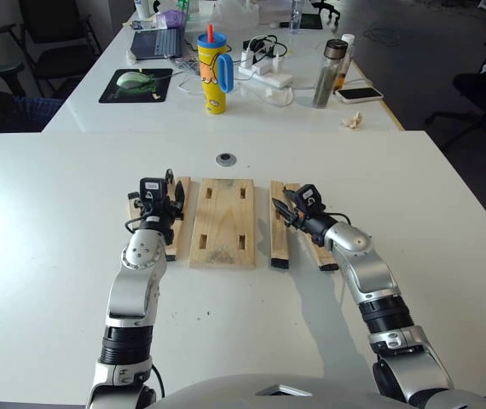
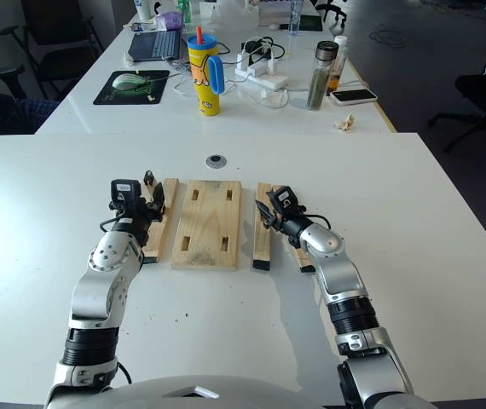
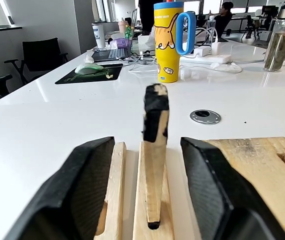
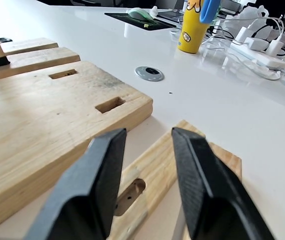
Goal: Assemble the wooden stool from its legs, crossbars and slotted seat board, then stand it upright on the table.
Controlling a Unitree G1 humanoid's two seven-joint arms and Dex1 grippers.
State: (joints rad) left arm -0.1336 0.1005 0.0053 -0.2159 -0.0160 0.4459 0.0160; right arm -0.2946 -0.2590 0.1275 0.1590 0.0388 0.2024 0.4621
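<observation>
Seat board: 1 seat board (image 1: 222,223) lies flat on the table (image 1: 55,213), centre of the head view. Its 4 slots face up, probably so the legs can be pushed in from above.
Left gripper: the left gripper (image 3: 148,142) is released, just left of the board. Its fingers are spread on either side of a tilted stick with a gap on each side, so it looks lined up to close on the stick.
Tilted stick: 1 tilted stick (image 3: 153,165) has its black-capped end raised and its lower end fitted into a flat strip.
Left strips: 2 lie flat side by side under the left gripper. They are the outer strip (image 3: 113,190) and the inner strip (image 3: 157,220), which is nearest the board.
Right gripper: the right gripper (image 4: 147,134) is open and holds nothing. It hovers over the near strip, close to the hole in it, but the tilted stick looks like the next piece to be picked up.
Right strips: 2 lie right of the board. The near strip (image 1: 279,226) is just beside the board's right edge. The far strip (image 1: 321,254) lies partly under the right arm.
Progress: only the tilted stick is joined to a strip yet, so by my judgement assembly is only starting.
</observation>
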